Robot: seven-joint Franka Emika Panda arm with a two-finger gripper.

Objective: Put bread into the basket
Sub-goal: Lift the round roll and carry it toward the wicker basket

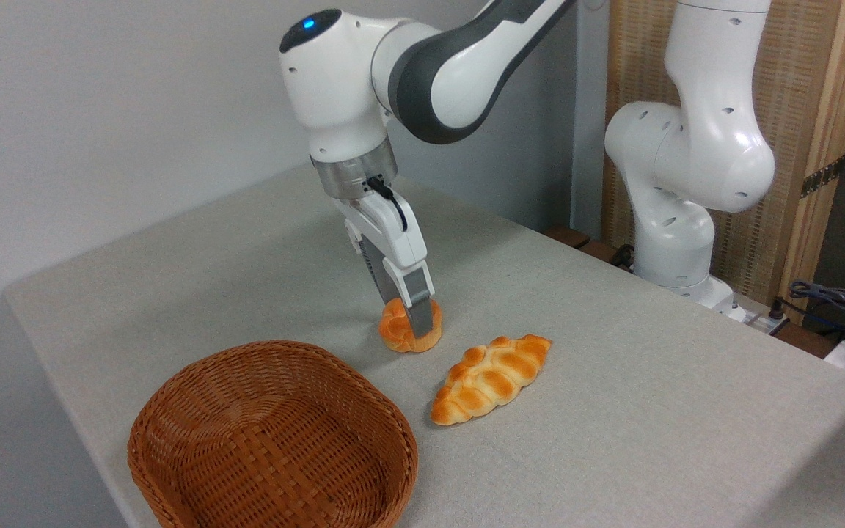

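Note:
The bread [395, 327], a small round orange-golden knotted bun, rests on the grey table just beyond the basket. My gripper [409, 321] reaches straight down onto it. Its near finger [419, 308] stands at the bun's front and the other finger is mostly hidden behind it, with the gripper open around the bun. The basket [173, 389], wide, shallow and of reddish-brown wicker, stands at the table's front left with nothing inside it, a short way in front of and to the left of the bun.
A longer pointed braided loaf [492, 378] lies to the right of the bun and close to the basket's right rim. The arm's white base [675, 242] stands at the back right, with cables [833, 301] beside it. The table's edge [70, 367] runs along the left.

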